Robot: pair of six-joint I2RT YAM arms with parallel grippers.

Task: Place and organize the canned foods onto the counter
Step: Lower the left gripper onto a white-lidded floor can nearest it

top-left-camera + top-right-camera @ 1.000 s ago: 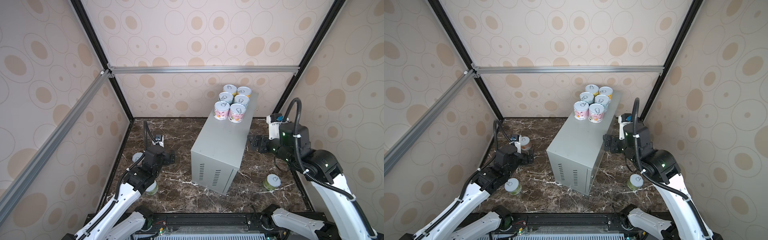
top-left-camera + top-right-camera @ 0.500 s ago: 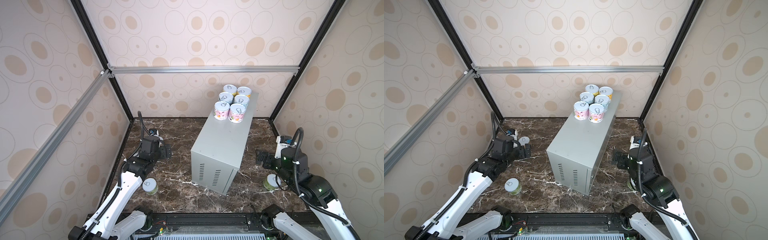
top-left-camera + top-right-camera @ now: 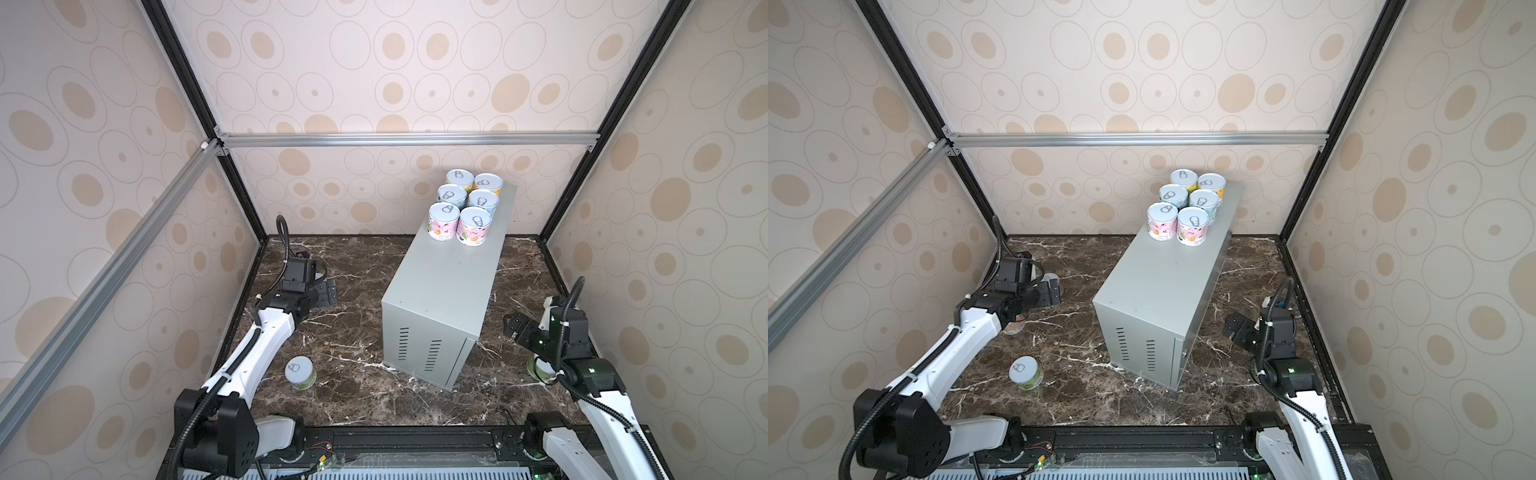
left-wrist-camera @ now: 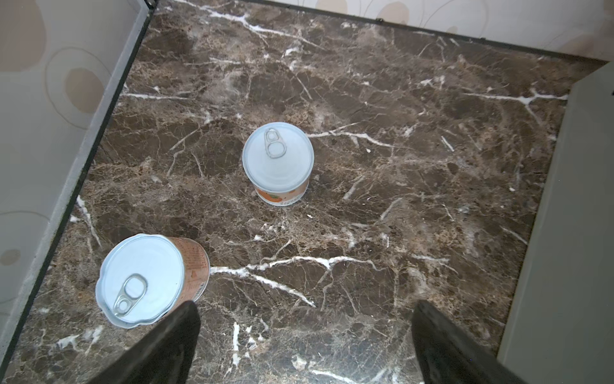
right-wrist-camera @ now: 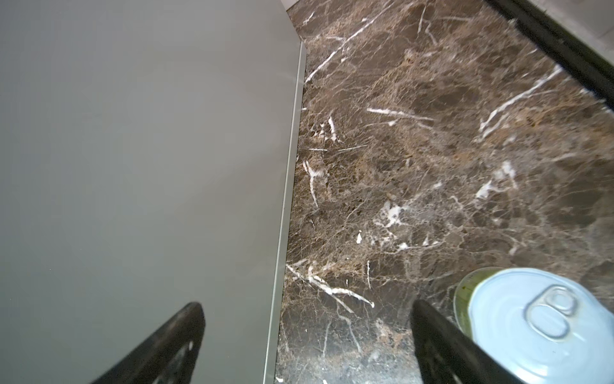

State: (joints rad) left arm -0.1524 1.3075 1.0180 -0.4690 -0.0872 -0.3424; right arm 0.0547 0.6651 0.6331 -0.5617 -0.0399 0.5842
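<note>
On the grey table (image 3: 449, 282), six cans (image 3: 476, 222) stand at its far end. Since a second ago the right claw (image 5: 305, 335) has dropped low beside the table, jaws spread wide, green can (image 5: 538, 325) just beside it; the left claw (image 4: 302, 335), spread and empty, faces a salmon can (image 4: 277, 159).

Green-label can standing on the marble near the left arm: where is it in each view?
In a top view: green-label can, lower left of centre, upright on the marble.
In a top view: same can, lower left.
Left wrist: not in it.
Right wrist: not in it; a second green can shows instead.
Shared landmark: grey metal box.
</note>
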